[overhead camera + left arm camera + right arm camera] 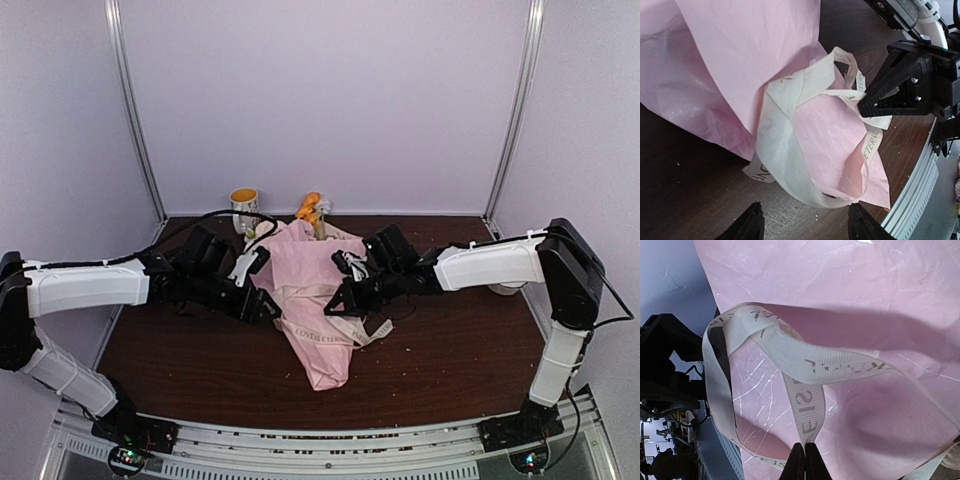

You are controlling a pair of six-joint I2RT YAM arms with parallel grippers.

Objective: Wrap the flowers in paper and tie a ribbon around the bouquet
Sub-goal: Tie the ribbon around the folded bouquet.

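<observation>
Dark wooden desk (180,360) carries the pink-paper bouquet (318,285) at centre, ribbon (840,362) looped round it. Clenched on one strand, the right claw (805,460) likely holds tension for tying; the left claw (806,222) hovers spread, empty, beside the loop.

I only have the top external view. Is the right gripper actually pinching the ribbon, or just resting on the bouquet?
Observer: Right wrist view shows the right gripper shut on one strand of the ribbon.
Operator: And the left?
Observer: The left gripper is open, nothing between its jaws; the ribbon loop lies just ahead of them.
Operator: Is that loop tight?
Observer: No, it bags loosely around the pink paper.
</observation>
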